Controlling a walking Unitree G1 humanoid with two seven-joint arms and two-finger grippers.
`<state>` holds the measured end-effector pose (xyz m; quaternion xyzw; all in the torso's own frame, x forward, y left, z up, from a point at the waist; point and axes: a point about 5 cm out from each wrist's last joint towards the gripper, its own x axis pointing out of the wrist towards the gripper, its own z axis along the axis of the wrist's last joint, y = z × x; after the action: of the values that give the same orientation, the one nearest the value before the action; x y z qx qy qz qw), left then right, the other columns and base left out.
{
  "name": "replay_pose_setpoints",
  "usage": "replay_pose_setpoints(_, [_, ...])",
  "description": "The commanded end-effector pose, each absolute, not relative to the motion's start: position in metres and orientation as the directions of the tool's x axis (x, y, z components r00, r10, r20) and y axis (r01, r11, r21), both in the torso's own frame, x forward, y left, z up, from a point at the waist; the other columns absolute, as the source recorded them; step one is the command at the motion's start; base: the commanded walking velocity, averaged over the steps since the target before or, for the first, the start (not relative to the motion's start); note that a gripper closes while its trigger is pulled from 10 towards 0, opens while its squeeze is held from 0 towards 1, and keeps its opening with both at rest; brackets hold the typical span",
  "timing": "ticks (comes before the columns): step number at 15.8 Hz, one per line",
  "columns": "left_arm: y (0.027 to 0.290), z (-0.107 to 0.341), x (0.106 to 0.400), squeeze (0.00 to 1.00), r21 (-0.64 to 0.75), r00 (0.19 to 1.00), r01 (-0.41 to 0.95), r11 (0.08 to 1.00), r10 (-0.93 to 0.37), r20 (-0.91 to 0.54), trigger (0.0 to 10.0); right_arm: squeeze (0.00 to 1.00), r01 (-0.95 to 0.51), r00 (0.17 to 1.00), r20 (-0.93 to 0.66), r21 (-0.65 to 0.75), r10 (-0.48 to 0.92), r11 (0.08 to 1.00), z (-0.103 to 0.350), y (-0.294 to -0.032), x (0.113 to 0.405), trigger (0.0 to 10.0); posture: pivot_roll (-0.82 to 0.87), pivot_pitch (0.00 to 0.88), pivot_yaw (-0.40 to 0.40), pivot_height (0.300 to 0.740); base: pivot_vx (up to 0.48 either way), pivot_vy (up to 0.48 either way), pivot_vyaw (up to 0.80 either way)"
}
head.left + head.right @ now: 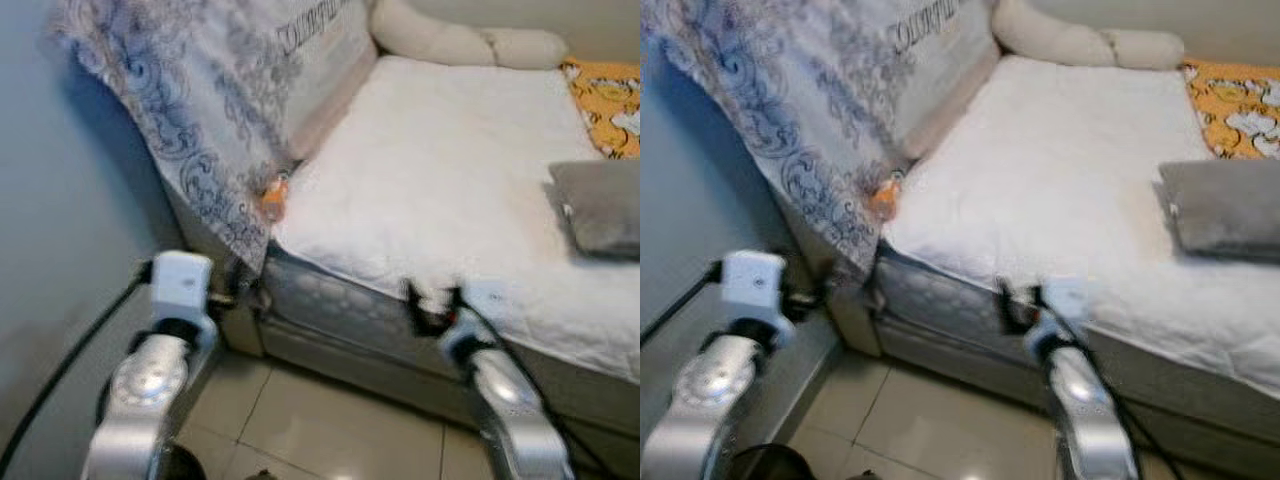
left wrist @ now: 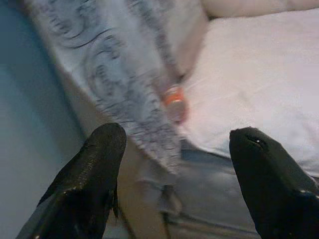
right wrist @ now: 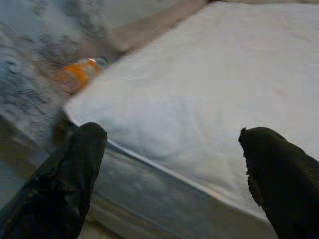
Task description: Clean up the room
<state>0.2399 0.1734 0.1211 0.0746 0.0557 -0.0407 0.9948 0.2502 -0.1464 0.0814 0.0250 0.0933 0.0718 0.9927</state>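
Bedside, an orange bottle lies wedged against the patterned throw, so both grippers, left and right, hover open-jawed facing it.

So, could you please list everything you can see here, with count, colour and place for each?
Bottle: one, orange label, lying in the corner where the white cover meets the patterned throw.
Patterned throw: one, grey-white with dark scrollwork, draped over the sofa's left end.
Seat cover: one, white, spread over the seat.
Bolster cushions: two, cream, along the far end of the seat.
Printed cloth: one, orange with white shapes, far right on the seat.
Grey pillow: one, on the right of the seat.
Cables: two, black, one on each of my arms.
Floor: pale tiles, in front of the sofa.
Left gripper: open, facing the bottle.
Right gripper: open, at the seat's front edge.
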Motion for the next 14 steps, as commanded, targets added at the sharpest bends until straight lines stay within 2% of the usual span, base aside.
replay_pose_setpoints(1, [0.1669, 0.1222, 0.2405, 0.0, 0.14, 0.99, 0.106, 0.985, -0.091, -0.109, 10.0, 0.0, -0.112, 0.973, -0.195, 0.05, 0.12, 0.992, 0.0797, -0.1564, 0.25, 10.0, 0.08, 0.0, 0.022, 0.74, 0.3, 0.0, 0.0])
replay_pose_setpoints(14, [0.1636, 0.1222, 0.239, 0.0, 0.165, 0.985, 0.155, 0.974, -0.139, -0.106, 10.0, 0.0, -0.136, 0.971, -0.192, 0.04, 0.141, 0.99, 0.0799, -0.1532, 0.2558, 10.0, 0.08, 0.0, 0.03, 0.74, 0.286, 0.0, 0.0])
